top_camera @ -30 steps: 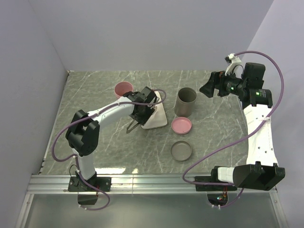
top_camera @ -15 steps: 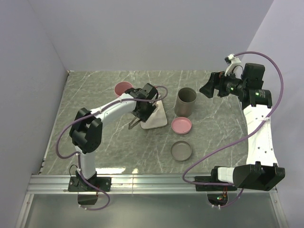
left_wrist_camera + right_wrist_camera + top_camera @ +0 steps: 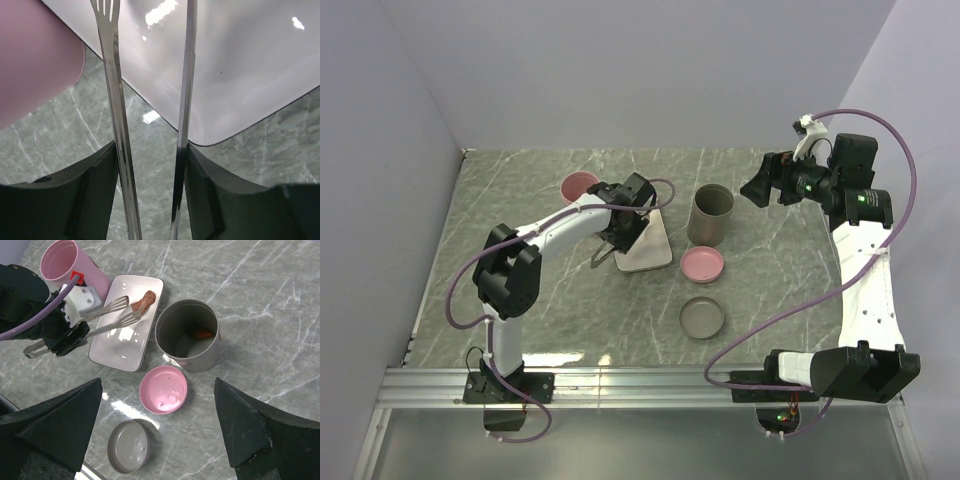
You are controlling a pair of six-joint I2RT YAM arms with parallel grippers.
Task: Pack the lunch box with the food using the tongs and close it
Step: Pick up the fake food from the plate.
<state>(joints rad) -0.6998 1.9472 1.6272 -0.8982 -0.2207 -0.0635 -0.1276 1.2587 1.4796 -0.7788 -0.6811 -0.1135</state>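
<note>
Jaws of left gripper (image 3: 150, 155) clamp tongs (image 3: 116, 100) (tips just beside meat strip (image 3: 144, 300))

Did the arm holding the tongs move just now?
Yes, a little. In the top view the left gripper, with the tongs, has slid away from the arm bases, farther up along the white plate, which stayed put.

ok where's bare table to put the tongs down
Bare table lies right of the grey container and pink lid, and along the far edge behind the pink cup. The middle is crowded: white plate, grey lid, and the left claw holding the tongs over the plate.
</note>
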